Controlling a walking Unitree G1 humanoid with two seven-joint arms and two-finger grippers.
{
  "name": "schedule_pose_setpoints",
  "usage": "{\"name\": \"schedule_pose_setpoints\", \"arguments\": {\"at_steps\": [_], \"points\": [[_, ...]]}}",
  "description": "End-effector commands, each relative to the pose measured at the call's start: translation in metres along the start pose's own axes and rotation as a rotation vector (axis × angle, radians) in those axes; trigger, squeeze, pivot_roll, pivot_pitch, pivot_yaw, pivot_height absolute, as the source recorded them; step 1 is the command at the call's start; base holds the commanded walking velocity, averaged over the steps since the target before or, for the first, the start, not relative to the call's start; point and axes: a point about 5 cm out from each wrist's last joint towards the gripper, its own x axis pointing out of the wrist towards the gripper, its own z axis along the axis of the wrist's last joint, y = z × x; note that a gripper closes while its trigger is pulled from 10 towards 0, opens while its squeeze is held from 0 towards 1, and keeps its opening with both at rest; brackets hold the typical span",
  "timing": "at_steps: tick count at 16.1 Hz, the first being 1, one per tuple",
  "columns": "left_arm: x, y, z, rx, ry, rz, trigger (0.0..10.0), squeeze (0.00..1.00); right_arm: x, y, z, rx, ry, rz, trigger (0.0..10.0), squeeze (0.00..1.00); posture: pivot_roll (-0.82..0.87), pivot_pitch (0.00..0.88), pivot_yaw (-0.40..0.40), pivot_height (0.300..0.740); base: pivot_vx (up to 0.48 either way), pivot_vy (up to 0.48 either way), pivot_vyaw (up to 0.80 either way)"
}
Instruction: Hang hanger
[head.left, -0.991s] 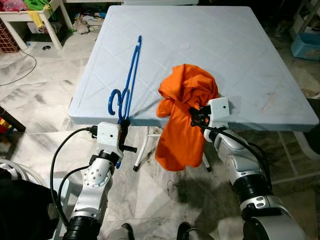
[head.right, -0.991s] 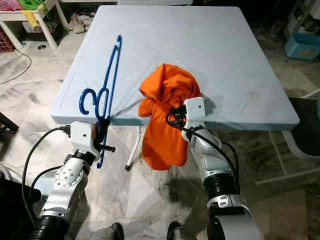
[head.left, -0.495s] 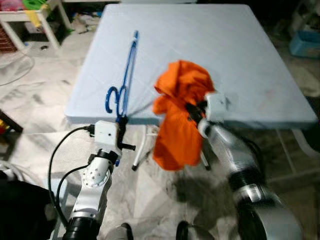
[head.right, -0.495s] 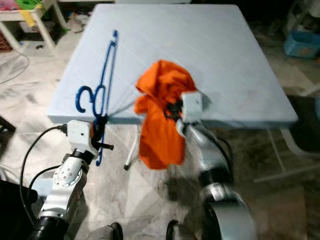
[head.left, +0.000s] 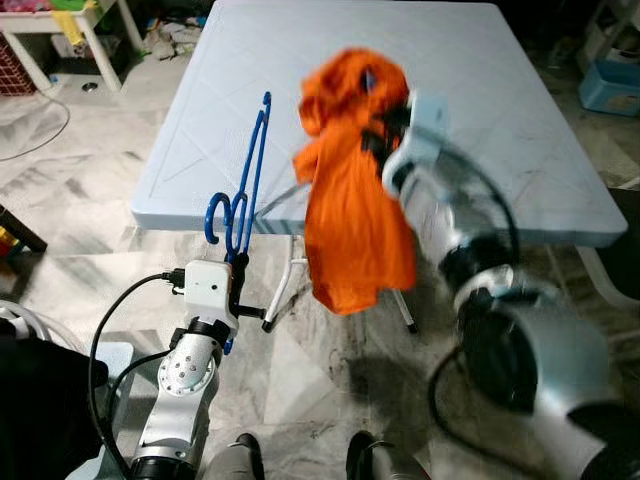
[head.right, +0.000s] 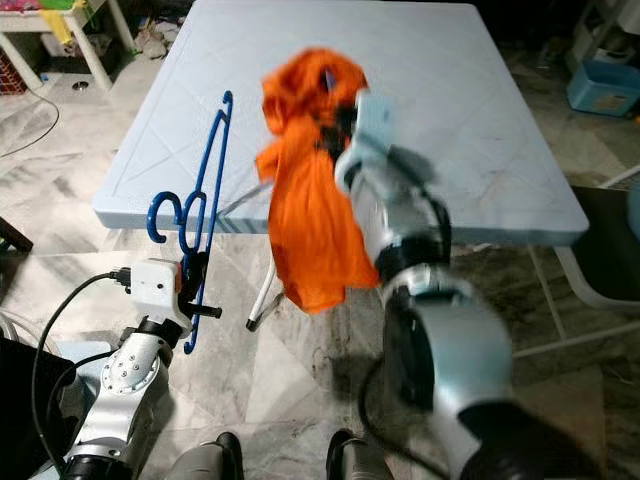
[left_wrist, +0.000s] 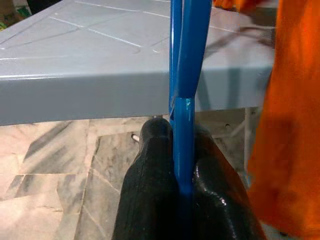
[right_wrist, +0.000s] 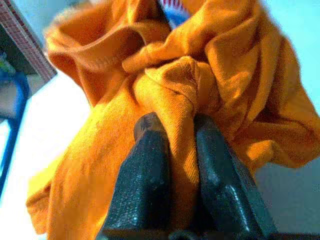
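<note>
One blue hanger (head.left: 245, 190), its long axis running away from the robot, rests over the near edge of the pale blue table (head.left: 520, 130), hook sticking out to the left, pinched by the left gripper (left_wrist: 182, 165). One orange garment (head.left: 355, 200), a second ago draped off the table's edge, now hangs lifted above it, a fold clamped in the right gripper (right_wrist: 177, 165).
</note>
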Motion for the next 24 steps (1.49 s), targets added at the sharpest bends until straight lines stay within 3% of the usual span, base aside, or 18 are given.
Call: {"name": "schedule_pose_setpoints", "arguments": {"at_steps": [1,4,5,6,7,8,10,11,12,13,16,17,19,21,22,24], "points": [[-0.003,0.004,-0.004,0.010,0.029,0.021,10.0,0.00,0.001,0.000,0.013,0.011,-0.050,-0.012,0.0,0.00,0.14,0.203,-0.043,0.740,0.000,0.000,0.00],[-0.003,0.004,-0.004,0.010,0.029,0.021,10.0,0.00,0.001,0.000,0.013,0.011,-0.050,-0.012,0.0,0.00,0.14,0.203,-0.043,0.740,0.000,0.000,0.00],[-0.005,0.007,-0.003,0.019,0.027,0.029,10.0,0.00,0.002,-0.006,0.070,0.029,-0.244,-0.074,0.0,0.00,0.17,0.216,-0.047,0.740,0.000,0.000,0.00],[-0.009,0.010,-0.002,0.031,0.025,0.048,10.0,0.00,-0.011,-0.013,0.145,0.063,-0.528,-0.149,0.0,0.00,0.18,0.219,-0.051,0.740,0.000,0.000,0.00],[-0.013,0.012,-0.002,0.035,0.025,0.064,10.0,0.00,-0.018,-0.011,0.166,-0.015,-0.624,-0.155,0.0,0.00,0.19,0.221,-0.056,0.740,0.000,0.000,0.00],[-0.015,0.012,-0.003,0.032,0.030,0.073,10.0,0.00,-0.015,-0.008,0.158,-0.114,-0.602,-0.128,0.0,0.00,0.19,0.221,-0.059,0.740,0.000,0.000,0.00],[-0.015,0.010,-0.004,0.029,0.032,0.071,10.0,0.00,-0.010,-0.008,0.136,-0.197,-0.519,-0.112,0.0,0.00,0.19,0.219,-0.061,0.740,0.000,0.000,0.00],[-0.015,0.007,-0.004,0.024,0.034,0.065,10.0,0.00,-0.005,-0.009,0.108,-0.243,-0.426,-0.076,5.2,0.00,0.18,0.218,-0.058,0.740,0.000,0.000,0.00],[-0.013,0.005,-0.003,0.022,0.035,0.057,10.0,0.00,-0.003,-0.010,0.087,-0.295,-0.365,-0.044,10.0,1.00,0.17,0.219,-0.055,0.740,0.000,0.000,0.00],[-0.012,0.005,-0.003,0.021,0.035,0.054,10.0,0.00,-0.003,-0.010,0.072,-0.337,-0.315,-0.015,10.0,1.00,0.17,0.219,-0.054,0.740,0.000,0.000,0.00],[-0.007,0.004,-0.003,0.020,0.039,0.037,10.0,0.00,-0.012,-0.027,-0.008,-0.357,-0.007,0.127,10.0,1.00,0.14,0.218,-0.035,0.740,0.000,0.000,0.00],[-0.007,0.003,-0.003,0.020,0.040,0.033,10.0,0.00,-0.014,-0.030,-0.017,-0.361,0.035,0.144,10.0,1.00,0.13,0.217,-0.032,0.740,0.000,0.000,0.00],[-0.003,0.000,-0.003,0.020,0.043,0.008,10.0,0.00,-0.030,-0.053,-0.050,-0.379,0.183,0.164,10.0,1.00,0.11,0.215,-0.017,0.740,0.000,0.000,0.00],[-0.001,0.000,-0.003,0.021,0.046,-0.004,10.0,0.00,-0.035,-0.060,-0.059,-0.401,0.235,0.190,10.0,1.00,0.10,0.213,-0.007,0.740,0.000,0.000,0.00],[0.001,-0.002,-0.003,0.023,0.046,-0.014,10.0,0.00,-0.040,-0.062,-0.065,-0.462,0.269,0.233,10.0,1.00,0.09,0.212,-0.004,0.740,0.000,0.000,0.00],[0.003,-0.002,-0.003,0.023,0.046,-0.018,10.0,0.00,-0.040,-0.066,-0.060,-0.523,0.224,0.216,10.0,1.00,0.08,0.205,-0.001,0.740,0.000,0.000,0.00]]}}
